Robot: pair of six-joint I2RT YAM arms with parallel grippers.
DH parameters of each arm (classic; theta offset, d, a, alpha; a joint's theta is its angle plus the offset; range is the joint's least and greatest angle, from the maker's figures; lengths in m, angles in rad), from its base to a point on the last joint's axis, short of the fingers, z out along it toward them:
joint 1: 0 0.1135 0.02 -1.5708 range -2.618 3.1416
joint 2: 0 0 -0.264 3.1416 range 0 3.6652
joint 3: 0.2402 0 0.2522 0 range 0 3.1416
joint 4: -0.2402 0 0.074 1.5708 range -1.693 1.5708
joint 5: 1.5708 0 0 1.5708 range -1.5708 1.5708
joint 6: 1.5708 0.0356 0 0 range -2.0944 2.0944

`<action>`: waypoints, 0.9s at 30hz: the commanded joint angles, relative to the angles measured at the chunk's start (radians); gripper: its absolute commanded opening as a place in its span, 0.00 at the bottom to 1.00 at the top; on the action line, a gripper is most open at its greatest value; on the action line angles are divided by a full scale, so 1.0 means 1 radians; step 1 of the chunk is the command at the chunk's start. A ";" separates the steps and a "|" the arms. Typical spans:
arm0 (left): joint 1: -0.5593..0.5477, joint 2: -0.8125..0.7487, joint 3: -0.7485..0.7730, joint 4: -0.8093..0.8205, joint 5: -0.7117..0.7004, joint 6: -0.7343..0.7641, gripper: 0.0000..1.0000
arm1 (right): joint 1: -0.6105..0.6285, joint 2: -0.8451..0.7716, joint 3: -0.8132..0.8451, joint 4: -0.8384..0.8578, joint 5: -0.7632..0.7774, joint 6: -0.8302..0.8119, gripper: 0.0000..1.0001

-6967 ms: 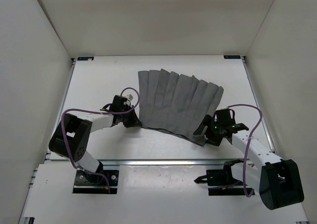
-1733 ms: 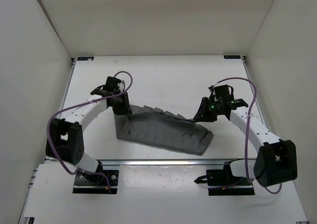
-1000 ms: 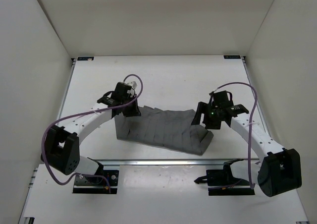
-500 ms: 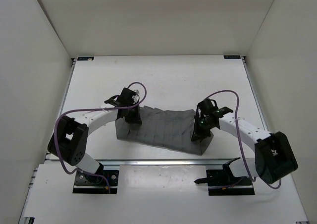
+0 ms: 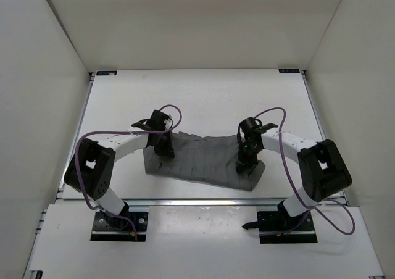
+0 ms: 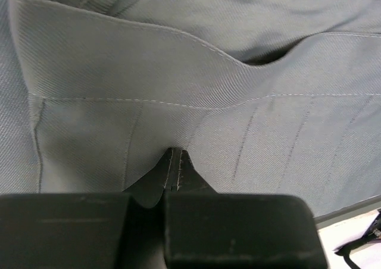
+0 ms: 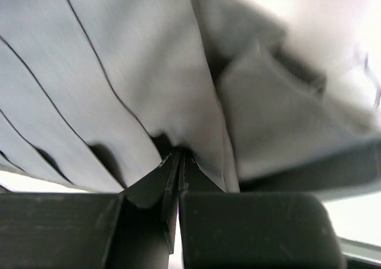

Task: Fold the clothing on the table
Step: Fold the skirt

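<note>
The grey pleated clothing [image 5: 203, 163] lies folded into a low band across the near part of the white table [image 5: 203, 97]. My left gripper [image 5: 163, 148] is shut, its tips pressed onto the band's back left part. In the left wrist view the closed tips [image 6: 175, 152] dent the grey cloth [image 6: 178, 72], and nothing shows between them. My right gripper [image 5: 245, 163] is shut too and rests on the band's right end. In the right wrist view its tips [image 7: 180, 153] push against the pleats [image 7: 119, 61], with a folded layer bunched to their right.
A metal rail [image 5: 203, 200] runs along the table's near edge, just below the clothing. Upright white walls [image 5: 49, 106] close in the left, right and back. Purple cables loop over both arms.
The right gripper has shut and moved slightly left at the band's right end. The left gripper slid slightly nearer over the cloth. The band now lies flatter.
</note>
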 commanded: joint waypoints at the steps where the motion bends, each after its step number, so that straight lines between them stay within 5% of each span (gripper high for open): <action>1: 0.011 0.007 0.037 -0.021 0.015 0.015 0.00 | -0.018 0.077 0.095 -0.001 0.029 -0.018 0.00; 8: 0.032 0.079 0.090 -0.011 0.044 0.023 0.00 | -0.079 0.195 0.204 0.034 0.055 -0.024 0.00; 17: 0.072 0.188 0.215 -0.012 0.059 0.052 0.00 | -0.174 0.451 0.544 -0.017 0.080 -0.096 0.00; 23: 0.097 0.262 0.320 -0.047 0.050 0.087 0.00 | -0.200 0.421 0.578 0.006 0.033 -0.137 0.01; 27: 0.086 0.261 0.380 -0.045 0.058 0.092 0.00 | -0.242 0.304 0.506 0.084 -0.043 -0.137 0.33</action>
